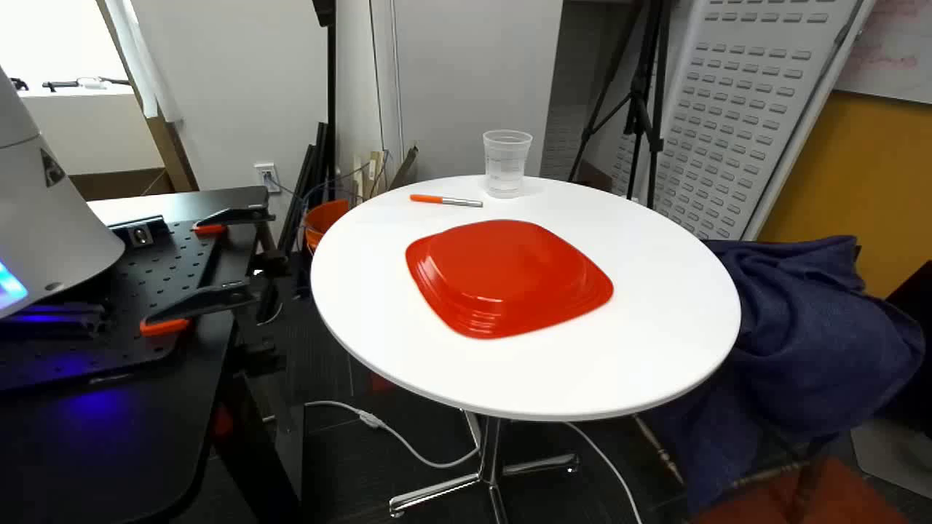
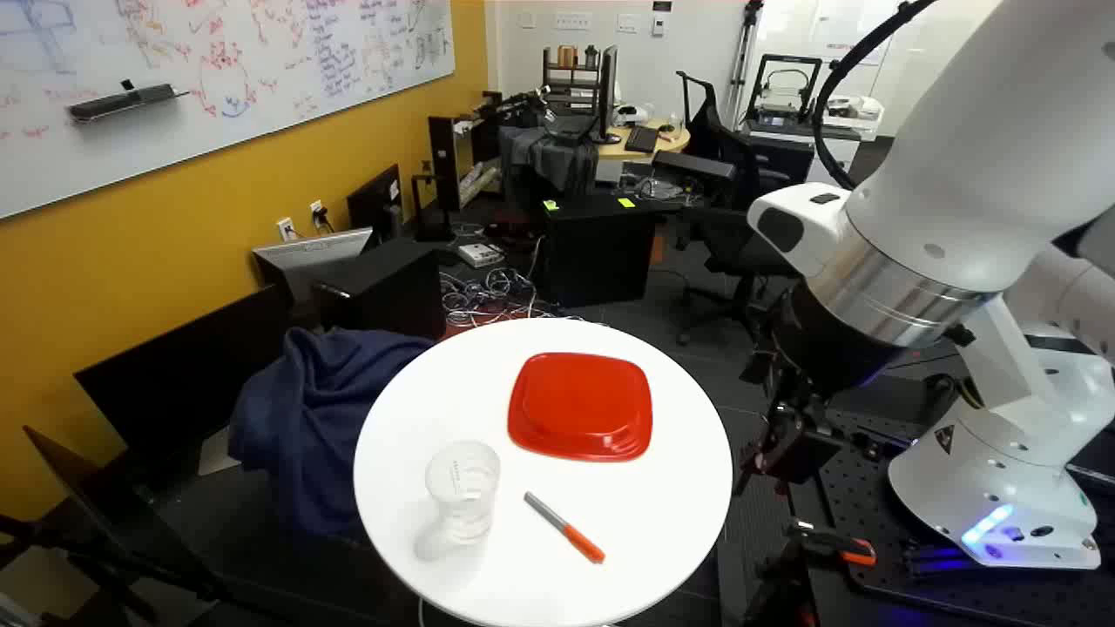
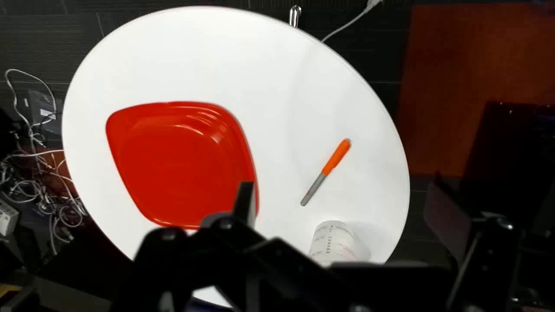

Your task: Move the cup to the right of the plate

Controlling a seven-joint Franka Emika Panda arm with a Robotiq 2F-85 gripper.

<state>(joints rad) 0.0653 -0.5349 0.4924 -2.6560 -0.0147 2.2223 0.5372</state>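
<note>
The cup [image 1: 506, 164] is a small clear tumbler standing upright on the white table near its edge. It also shows in an exterior view [image 2: 464, 492], and partly in the wrist view [image 3: 333, 241], where the gripper body hides its lower part. The red plate [image 1: 506, 273] lies on the table, and it also shows in an exterior view [image 2: 582, 407] and the wrist view [image 3: 177, 162]. My gripper [image 3: 347, 210] is open with widely spread, empty fingers. In an exterior view the gripper [image 2: 771, 453] hangs beside the table's edge, apart from the cup and plate.
An orange and grey pen [image 1: 445, 200] lies on the round white table [image 1: 633, 364] near the cup. A dark blue cloth [image 1: 808, 342] drapes over something beside the table. The robot's black bench [image 1: 145, 437] stands across a gap from the table.
</note>
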